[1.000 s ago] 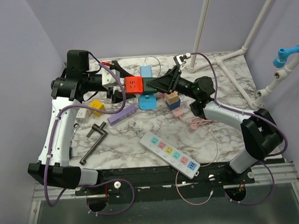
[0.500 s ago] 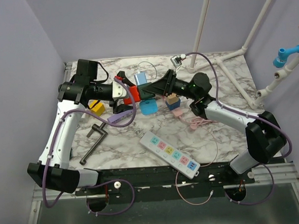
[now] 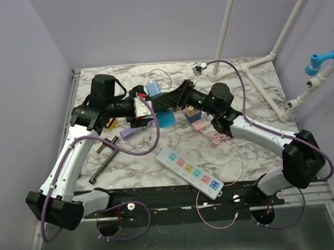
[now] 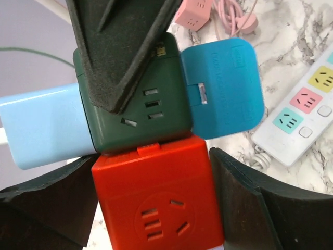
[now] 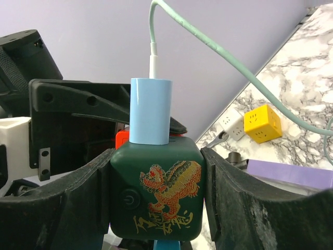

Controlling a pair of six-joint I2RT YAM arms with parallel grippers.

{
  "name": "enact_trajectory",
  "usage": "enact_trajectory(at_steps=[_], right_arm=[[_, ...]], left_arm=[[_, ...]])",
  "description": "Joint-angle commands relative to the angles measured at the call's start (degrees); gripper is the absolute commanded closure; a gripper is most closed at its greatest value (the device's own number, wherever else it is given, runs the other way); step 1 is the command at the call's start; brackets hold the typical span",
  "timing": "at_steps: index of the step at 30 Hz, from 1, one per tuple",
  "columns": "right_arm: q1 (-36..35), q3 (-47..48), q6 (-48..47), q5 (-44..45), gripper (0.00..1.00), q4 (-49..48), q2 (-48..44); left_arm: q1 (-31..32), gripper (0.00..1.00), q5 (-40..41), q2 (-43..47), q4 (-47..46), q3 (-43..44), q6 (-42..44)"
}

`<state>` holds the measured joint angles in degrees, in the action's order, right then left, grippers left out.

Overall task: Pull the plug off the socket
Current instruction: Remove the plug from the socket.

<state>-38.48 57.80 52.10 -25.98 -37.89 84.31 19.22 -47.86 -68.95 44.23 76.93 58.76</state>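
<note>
Marble tabletop (image 3: 255,91) under purple walls carries the clutter. Nearest the bases, well below and short of both hands, lies a white strip (image 3: 190,172) with coloured outlets. Farther in, the two hands meet in the air over the middle of the table. There the left gripper (image 4: 151,166) straddles the red cube (image 4: 156,203). Its fingers (image 4: 47,208) lie along the cube's two sides and seem to touch, but I cannot tell whether they press or only flank it. Straight ahead of those fingertips, butted against the red cube, is the green cube (image 5: 156,198), which I take to be the socket. The right gripper (image 5: 156,152) has it clamped, jaws spread to the cube's width with a pad flat on each side face. From the green cube's top, beyond the right fingertips, stands a pale blue charger (image 5: 151,109) with a cable (image 5: 218,52) arcing away. A teal adapter (image 4: 223,88) hangs on the opposite face. Far past the right hand a yellow cube (image 5: 263,122) rests on the marble. The step in hand looks like the pull itself, with the red cube as the plug, not yet parted from the socket. The next move calls for a firm squeeze on the red cube. Then it needs a straight draw along its pins, away from the green cube, while the right hand braces. A twist could jam the pins or shake the charger loose.
</note>
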Motion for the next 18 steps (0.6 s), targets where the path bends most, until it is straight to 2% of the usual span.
enact_trajectory(at_steps=[1, 4, 7, 8, 12, 17, 18], right_arm=[[-2.93, 1.17, -2.44, 4.52, 0.95, -4.06, -3.66], [-3.65, 0.14, -3.10, 5.66, 0.96, -3.98, -4.17], [-3.66, -0.35, -4.29, 6.70, 0.96, -2.68, -4.78], [-3.66, -0.29, -5.08, 6.88, 0.96, -2.11, -5.02], [-3.67, 0.17, -6.22, 7.13, 0.96, 0.01, -5.21], [-3.68, -0.37, -6.97, 7.44, 0.97, 0.88, -5.22], [-3.63, -0.72, -7.72, 7.99, 0.97, 1.37, -5.79]], left_arm=[[1.33, 0.31, 6.86, 0.23, -8.68, -2.17, -7.13], [1.72, 0.41, 8.99, 0.04, -9.31, -2.61, -7.68], [1.78, 0.44, 9.88, 0.15, -9.25, -3.00, -7.24], [1.78, 0.48, 9.96, 0.23, -9.09, -3.11, -6.88], [1.83, 0.75, 9.87, 0.50, -9.16, -3.62, -5.77], [2.30, 1.00, 10.66, 0.36, -8.30, -3.38, -5.06], [2.34, 1.00, 11.25, 0.23, -8.14, -3.34, -4.98]])
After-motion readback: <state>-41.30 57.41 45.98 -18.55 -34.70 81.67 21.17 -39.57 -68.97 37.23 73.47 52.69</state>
